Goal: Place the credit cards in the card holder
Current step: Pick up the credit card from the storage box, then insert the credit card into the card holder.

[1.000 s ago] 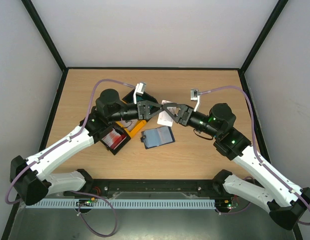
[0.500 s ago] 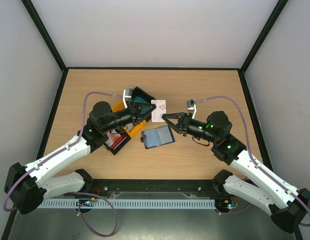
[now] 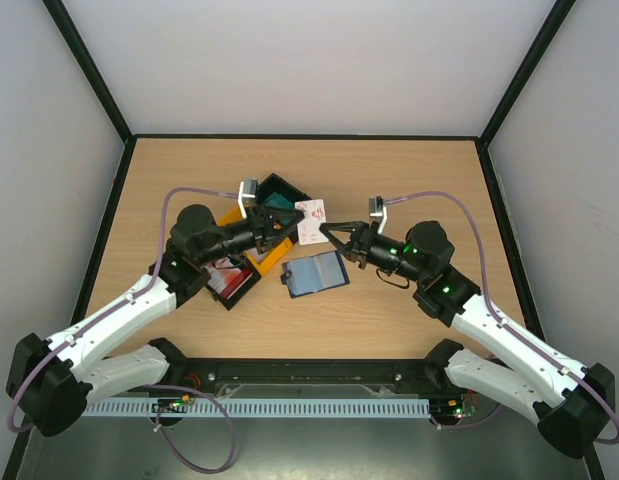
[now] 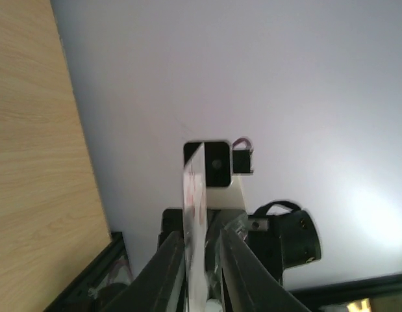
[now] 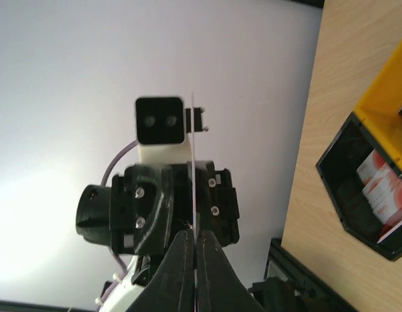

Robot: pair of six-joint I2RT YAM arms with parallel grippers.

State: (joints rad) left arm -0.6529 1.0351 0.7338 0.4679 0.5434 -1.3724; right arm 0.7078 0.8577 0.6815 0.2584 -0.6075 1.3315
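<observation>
**Fig. Top external view, with wrist views.** The light wooden rectangular table [image 3: 409, 180] carried every item. Two white-and-black arms reached inward from its near edge and met above the middle.

- **Trays:** A black plastic tray [image 3: 211, 290] holding red-and-white credit cards [image 3: 229, 277] lay by the left arm. It sat just beside a yellow plastic tray [image 3: 272, 256]. A second black tray [image 3: 281, 188] lay behind these.
- **Holder:** The dark navy-blue folding card holder [image 3: 316, 273] lay open and flat on the table, near the grippers on the side toward the arm bases.
- **Card:** One whitish plastic credit card with red print [image 3: 311, 221] was held in the air between the two grippers.
- **Grippers:** The right gripper [image 3: 330, 232] was clamped on the card's right edge. The left gripper [image 3: 289, 229] flanked the left edge, and it was opening to let go of the card.
</observation>
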